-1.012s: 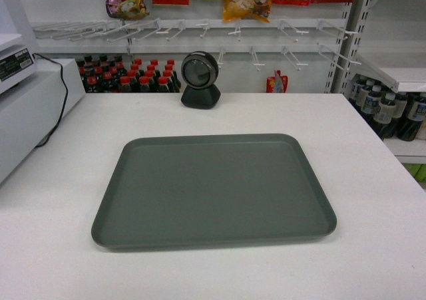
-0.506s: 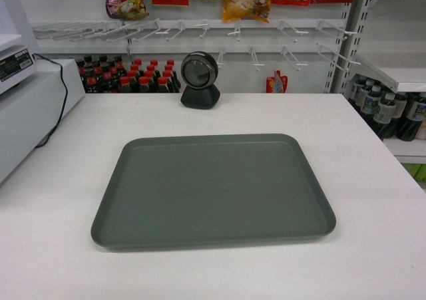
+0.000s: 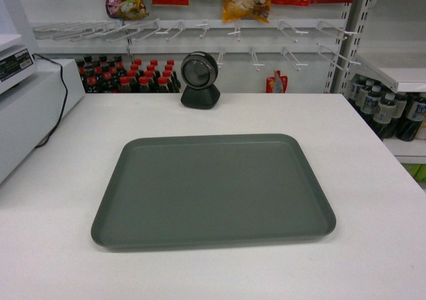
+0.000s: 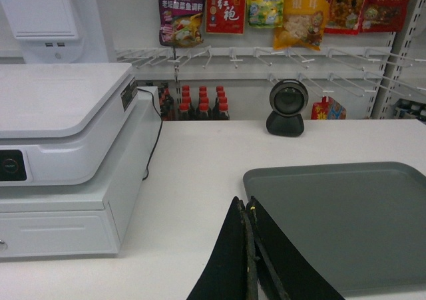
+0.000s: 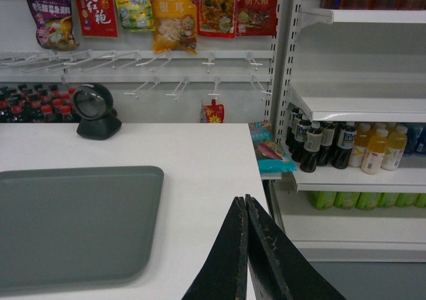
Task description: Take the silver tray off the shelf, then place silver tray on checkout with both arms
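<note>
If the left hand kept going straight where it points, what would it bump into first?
Probably nothing soon: the shut left hand points over bare checkout, just left of the grey-green tray. The bottles lie farther on, though depth is unclear.

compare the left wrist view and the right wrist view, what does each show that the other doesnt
Only the left wrist view shows the white register unit and the shut left gripper. Only the right wrist view shows the shelf with bottled drinks below it, and the shut right gripper. Both show the grey-green tray lying flat on the checkout, the black scanner and hanging snack bags.
</note>
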{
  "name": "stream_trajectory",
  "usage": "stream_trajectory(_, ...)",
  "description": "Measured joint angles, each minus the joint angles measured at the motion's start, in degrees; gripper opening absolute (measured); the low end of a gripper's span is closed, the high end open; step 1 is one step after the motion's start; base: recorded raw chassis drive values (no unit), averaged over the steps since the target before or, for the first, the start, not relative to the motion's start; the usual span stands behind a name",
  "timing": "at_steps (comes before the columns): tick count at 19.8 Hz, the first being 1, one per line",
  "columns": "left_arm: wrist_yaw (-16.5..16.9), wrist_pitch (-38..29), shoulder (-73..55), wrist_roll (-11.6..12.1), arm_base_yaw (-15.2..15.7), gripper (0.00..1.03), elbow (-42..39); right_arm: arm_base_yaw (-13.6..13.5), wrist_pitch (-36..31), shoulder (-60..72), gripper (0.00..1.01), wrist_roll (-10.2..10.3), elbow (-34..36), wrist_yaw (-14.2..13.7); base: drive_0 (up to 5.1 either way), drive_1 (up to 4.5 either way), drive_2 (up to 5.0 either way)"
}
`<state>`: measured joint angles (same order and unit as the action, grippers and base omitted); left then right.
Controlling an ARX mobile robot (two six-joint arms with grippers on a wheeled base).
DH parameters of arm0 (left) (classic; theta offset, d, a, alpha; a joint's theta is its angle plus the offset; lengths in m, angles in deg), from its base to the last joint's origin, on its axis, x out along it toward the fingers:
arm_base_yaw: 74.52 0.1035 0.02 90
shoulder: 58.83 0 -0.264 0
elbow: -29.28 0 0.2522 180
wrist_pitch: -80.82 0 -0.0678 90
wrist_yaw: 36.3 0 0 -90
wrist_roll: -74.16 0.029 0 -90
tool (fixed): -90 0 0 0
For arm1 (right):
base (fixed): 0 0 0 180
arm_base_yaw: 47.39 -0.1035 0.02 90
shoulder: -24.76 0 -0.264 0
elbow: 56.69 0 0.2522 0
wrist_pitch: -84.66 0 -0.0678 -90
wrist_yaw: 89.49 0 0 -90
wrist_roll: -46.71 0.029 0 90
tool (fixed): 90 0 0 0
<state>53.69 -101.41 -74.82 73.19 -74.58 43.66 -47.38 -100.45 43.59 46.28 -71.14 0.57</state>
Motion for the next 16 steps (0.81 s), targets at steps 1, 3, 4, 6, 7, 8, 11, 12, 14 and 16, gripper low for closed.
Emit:
stream_trajectory(1, 0.0, 0.7, 0.7, 0.0, 0.0, 0.01, 0.0, 0.0, 0.8, -0.8, 0.02, 0.0, 0.0, 0.0, 0.0, 0.00, 0.0)
stream_trajectory(3, 0.0, 2.2, 2.3, 0.0, 0.0, 0.01, 0.0, 0.0, 2.7, -2.7, 0.02, 0.0, 0.0, 0.0, 0.0, 0.00, 0.0)
stream_trajectory(4, 0.0, 2.8, 2.9, 0.0, 0.0, 0.01, 0.0, 0.0, 3.2, -3.3, 0.02, 0.0, 0.0, 0.0, 0.0, 0.00, 0.0)
stream_trajectory(6, 0.0, 4.3, 4.2, 0.0, 0.0, 0.01, 0.0, 0.0, 4.8, -4.8, 0.02, 0.0, 0.0, 0.0, 0.0, 0.00, 0.0)
stream_trajectory(7, 0.0, 4.8, 4.8, 0.0, 0.0, 0.01, 0.0, 0.0, 5.6, -5.7, 0.02, 0.0, 0.0, 0.0, 0.0, 0.00, 0.0)
stream_trajectory(8, 0.0, 5.6, 5.4, 0.0, 0.0, 0.01, 0.0, 0.0, 6.2, -6.3, 0.02, 0.0, 0.0, 0.0, 0.0, 0.00, 0.0)
stream_trajectory(11, 0.0, 9.7, 8.6, 0.0, 0.0, 0.01, 0.2, 0.0, 7.8, -7.8, 0.02, 0.0, 0.0, 0.0, 0.0, 0.00, 0.0)
stream_trajectory(12, 0.0, 12.5, 10.4, 0.0, 0.0, 0.01, 0.1, 0.0, 7.9, -8.0, 0.02, 0.0, 0.0, 0.0, 0.0, 0.00, 0.0)
stream_trajectory(14, 0.1, 16.2, 12.9, 0.0, 0.0, 0.01, 0.0, 0.0, 8.5, -8.5, 0.02, 0.0, 0.0, 0.0, 0.0, 0.00, 0.0)
stream_trajectory(16, -0.1, 15.9, 15.4, 0.0, 0.0, 0.01, 0.3, 0.0, 17.1, -13.9, 0.02, 0.0, 0.0, 0.1, 0.0, 0.00, 0.0)
